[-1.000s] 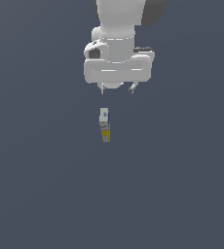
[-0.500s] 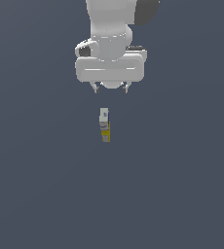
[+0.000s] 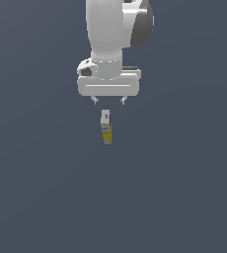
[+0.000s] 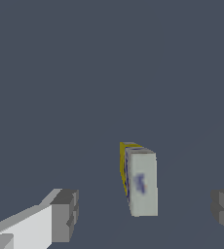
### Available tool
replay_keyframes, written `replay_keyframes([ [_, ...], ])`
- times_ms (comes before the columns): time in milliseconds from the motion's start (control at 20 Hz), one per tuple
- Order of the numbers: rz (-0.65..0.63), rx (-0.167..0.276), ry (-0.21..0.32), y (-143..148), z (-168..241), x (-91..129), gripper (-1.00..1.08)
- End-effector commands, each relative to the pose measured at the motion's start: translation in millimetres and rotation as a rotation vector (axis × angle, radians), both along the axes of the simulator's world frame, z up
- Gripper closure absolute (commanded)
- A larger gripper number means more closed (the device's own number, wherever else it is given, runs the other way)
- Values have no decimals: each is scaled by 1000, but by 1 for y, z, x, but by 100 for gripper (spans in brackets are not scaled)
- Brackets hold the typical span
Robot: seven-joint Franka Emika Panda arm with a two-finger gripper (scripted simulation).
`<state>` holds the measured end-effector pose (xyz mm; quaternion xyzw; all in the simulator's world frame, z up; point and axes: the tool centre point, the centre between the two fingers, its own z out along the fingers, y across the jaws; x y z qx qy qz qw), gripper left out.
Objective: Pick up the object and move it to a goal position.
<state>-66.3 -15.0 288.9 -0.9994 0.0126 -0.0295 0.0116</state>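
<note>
One gripper [image 3: 109,101], newly squared up over the object [image 3: 106,127].
Swung across from the exterior view's right and turned since a second ago; fingers [image 4: 64,214] spread wide, holding nothing, straddling the white-and-yellow piece. Object unmoved, lying mid-bench, far from every edge. Looks ready for descent and closing; lift not yet begun.

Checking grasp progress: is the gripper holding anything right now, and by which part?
Nothing is held. The gripper is open, apart from the piece, which lies on the surface.
</note>
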Motion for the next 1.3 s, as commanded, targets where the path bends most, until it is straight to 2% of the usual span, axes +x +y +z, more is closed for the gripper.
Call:
replay_keyframes([
  [0,6,-7,16,-5,-24,-7,-92],
  [250,19,-18,43,-13,-64,-22,-92],
  [500,26,-23,57,-17,-84,-31,-92],
  [900,26,-23,59,-17,-90,-32,-92],
  [1250,26,-23,59,-17,-118,-33,-92],
])
